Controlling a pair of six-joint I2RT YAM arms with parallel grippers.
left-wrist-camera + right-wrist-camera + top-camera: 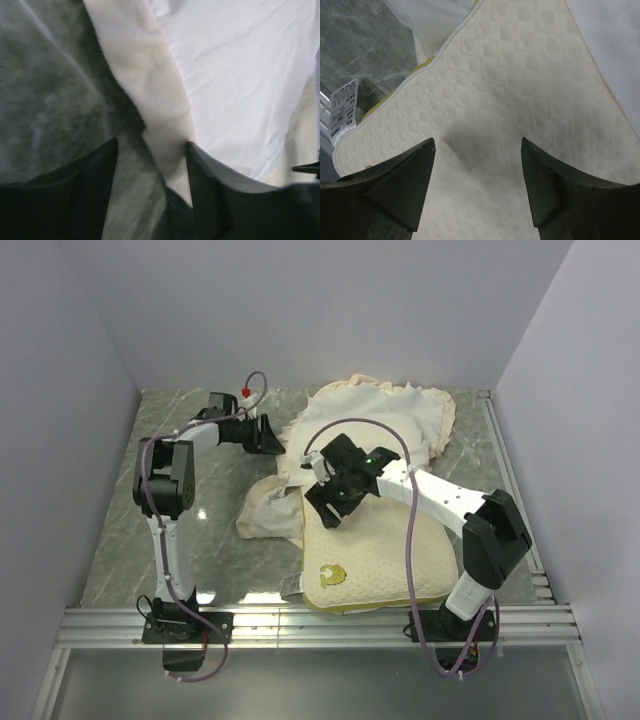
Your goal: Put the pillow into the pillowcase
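Observation:
The pillow (pixel 385 560) lies at the front centre-right, cream-yellow and dimpled, with a round yellow mark (pixel 332 575). The pillowcase (pixel 400 418) is crumpled behind it, white with cream ruffled trim, and its near edge overlaps the pillow's far end. My left gripper (pixel 272 433) is at the pillowcase's left edge. In the left wrist view it (pixel 151 145) is open, with the cream trim (pixel 162 110) lying between the jaws beside white fabric (pixel 240 75). My right gripper (pixel 330 505) hovers open over the pillow's far left part; the right wrist view shows it (pixel 477 142) empty above the dimpled surface (pixel 520 95).
The grey marble table (pixel 120 530) has walls on three sides. Metal rails run along the front edge (pixel 320 625) and the right side (pixel 512 480). A white label (pixel 342 112) sticks out of the pillow's edge. A loose pillowcase fold (pixel 265 510) lies left of the pillow.

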